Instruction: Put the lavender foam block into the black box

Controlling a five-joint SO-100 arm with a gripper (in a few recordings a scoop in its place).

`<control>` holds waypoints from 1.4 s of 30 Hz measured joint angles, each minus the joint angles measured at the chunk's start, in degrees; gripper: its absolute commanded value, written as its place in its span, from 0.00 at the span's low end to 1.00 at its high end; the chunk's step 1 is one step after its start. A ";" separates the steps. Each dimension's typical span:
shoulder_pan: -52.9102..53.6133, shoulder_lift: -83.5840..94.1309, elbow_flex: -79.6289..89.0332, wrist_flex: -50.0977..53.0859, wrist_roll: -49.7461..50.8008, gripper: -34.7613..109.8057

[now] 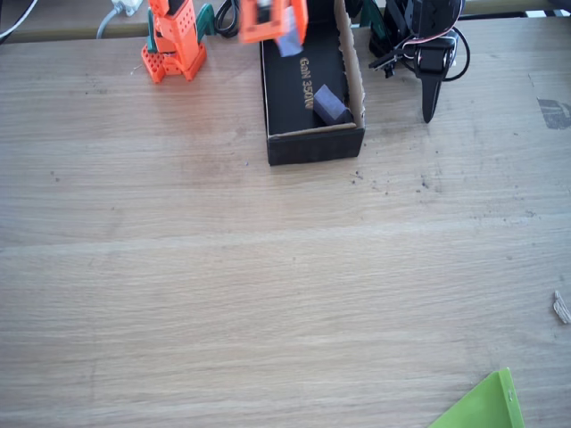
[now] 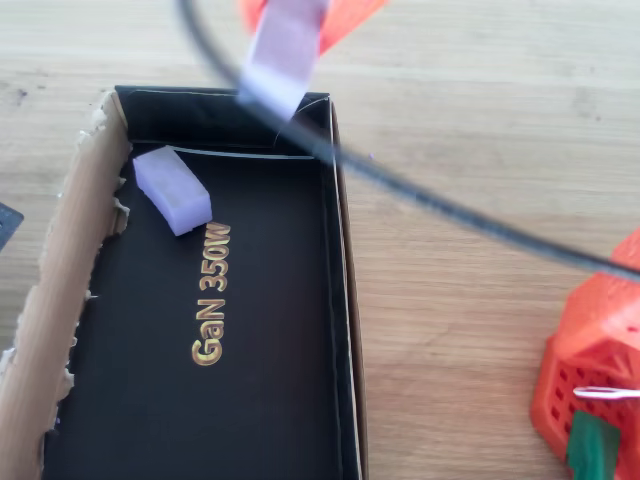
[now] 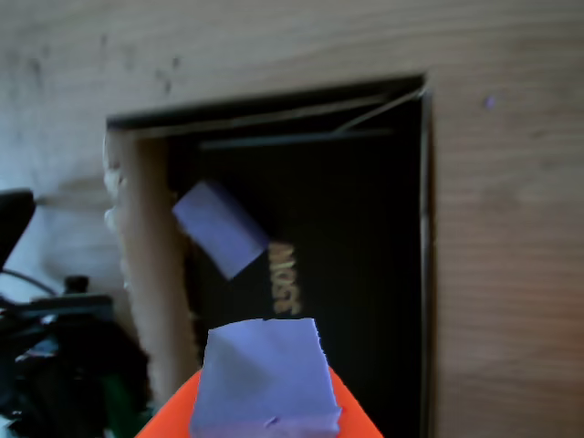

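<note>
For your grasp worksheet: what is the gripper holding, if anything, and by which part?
The gripper holds a lavender foam block by its upper end, above the black box; another block lies inside.

1. Gold lettering "GaN 350W" stands on the inside floor of the black box, toward 9 o'clock of the floor's centre in the overhead view.
2. The fixed view shows the same lettering on that floor, near the middle.

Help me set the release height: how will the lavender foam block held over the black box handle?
Probably light and slightly squashy: the lavender foam block looks like matte foam. Flat faces suggest no rolling, though it might bounce on the black box floor. Matte faces likely resist slipping.
</note>
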 measured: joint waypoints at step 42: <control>48.96 35.16 30.94 -8.26 -7.65 0.24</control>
